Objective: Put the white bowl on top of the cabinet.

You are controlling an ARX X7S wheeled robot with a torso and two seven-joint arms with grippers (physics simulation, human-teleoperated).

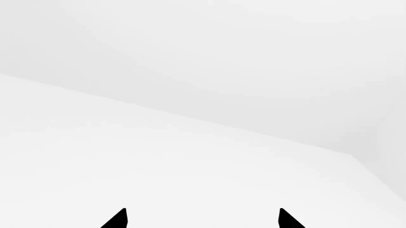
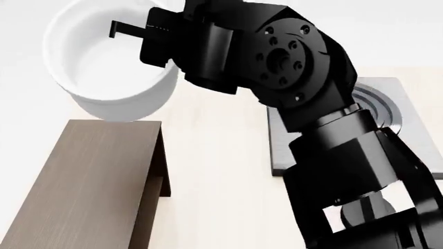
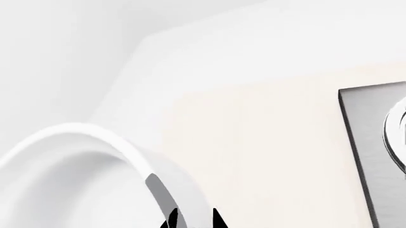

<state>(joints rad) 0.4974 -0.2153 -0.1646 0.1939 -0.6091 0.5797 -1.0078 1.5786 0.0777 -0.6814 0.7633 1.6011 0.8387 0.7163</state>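
Only head view shows cabinet [image 2: 90,176] (under clamped white bowl [image 2: 111,62]).

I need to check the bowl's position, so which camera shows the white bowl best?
The head view: most of the white bowl shows, held above the cabinet. The right wrist view shows only part of its rim; the left wrist view shows none of it.

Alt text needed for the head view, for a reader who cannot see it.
The right gripper holds the white bowl by its rim, tilted, in the air above the far end of the cabinet. The black arm fills the right side, partly hiding a grey stove plate on the pale table.
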